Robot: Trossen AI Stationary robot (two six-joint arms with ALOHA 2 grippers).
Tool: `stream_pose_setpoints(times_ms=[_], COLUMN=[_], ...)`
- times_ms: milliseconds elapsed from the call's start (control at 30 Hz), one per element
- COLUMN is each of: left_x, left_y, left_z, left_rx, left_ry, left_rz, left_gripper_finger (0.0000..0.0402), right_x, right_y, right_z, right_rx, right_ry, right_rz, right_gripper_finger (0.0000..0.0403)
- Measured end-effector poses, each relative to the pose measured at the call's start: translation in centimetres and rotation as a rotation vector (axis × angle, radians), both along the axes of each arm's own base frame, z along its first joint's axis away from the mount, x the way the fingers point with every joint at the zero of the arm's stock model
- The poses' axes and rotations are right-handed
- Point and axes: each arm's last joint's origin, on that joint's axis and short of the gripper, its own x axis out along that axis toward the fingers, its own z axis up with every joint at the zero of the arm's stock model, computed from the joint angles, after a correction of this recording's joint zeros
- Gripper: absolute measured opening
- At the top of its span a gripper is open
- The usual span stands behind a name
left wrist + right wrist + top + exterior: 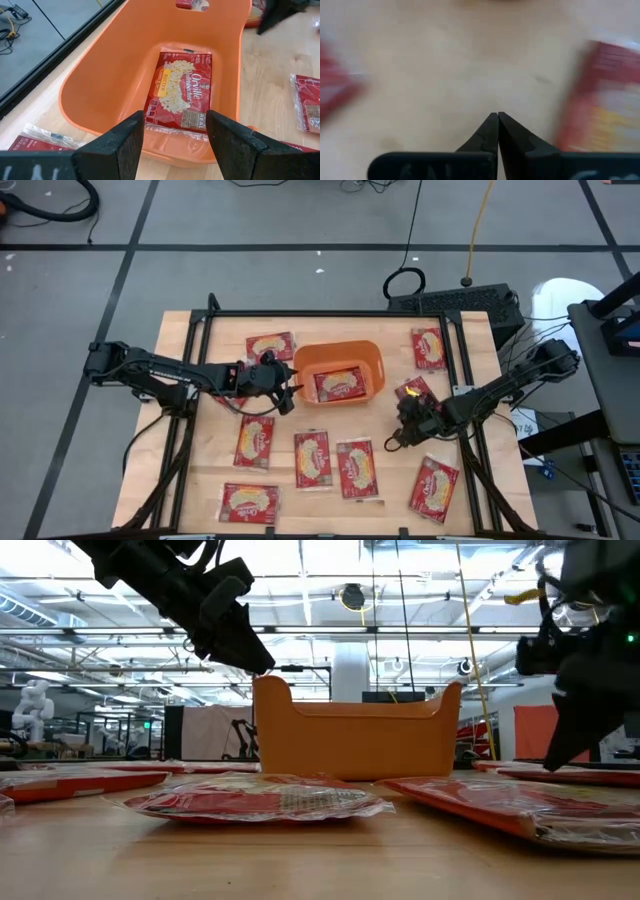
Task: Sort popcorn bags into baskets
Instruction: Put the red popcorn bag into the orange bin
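Right pincer (497, 116) fingers together, empty, over bare bench (390, 470) — at 4 o'clock from orange basket (372, 360). Left pincer (175, 130) apart over basket's 9 o'clock rim — one popcorn bag (182, 90) flat inside.

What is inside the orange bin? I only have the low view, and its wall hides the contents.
Observer: One popcorn bag lies flat on the floor of the orange bin.
Operator: Is the arm on the left of my picture holding anything?
Observer: No. The left gripper hovers over the bin's end, open and empty.
Operator: And the other gripper?
Observer: The right gripper is shut on nothing, over bare table beside a loose bag.
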Motion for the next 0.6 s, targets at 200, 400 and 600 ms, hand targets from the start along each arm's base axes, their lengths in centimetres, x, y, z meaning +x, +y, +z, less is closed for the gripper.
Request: stream_pose_setpoints(times_ms=[200, 400, 600], left_x=[0.1, 0.1, 0.1], left_y=[0.0, 0.0, 0.0], left_z=[0.1, 0.2, 0.2], left_rx=[0.026, 0.023, 0.014], left_ry=[-0.008, -0.018, -0.022], left_rz=[-0.017, -0.016, -0.010], left_gripper_finger=[0.0218, 0.0218, 0.0218], right_x=[0.2, -1.2, -2.7], right_y=[0.1, -1.3, -1.8], right_z=[0.6, 2.1, 2.0], right_rx=[0.018, -0.028, -0.006], right_ry=[-0.067, 0.088, 0.320], right_rz=[-0.023, -0.171, -0.238], right_gripper_finger=[0.0001, 0.0002, 0.0002])
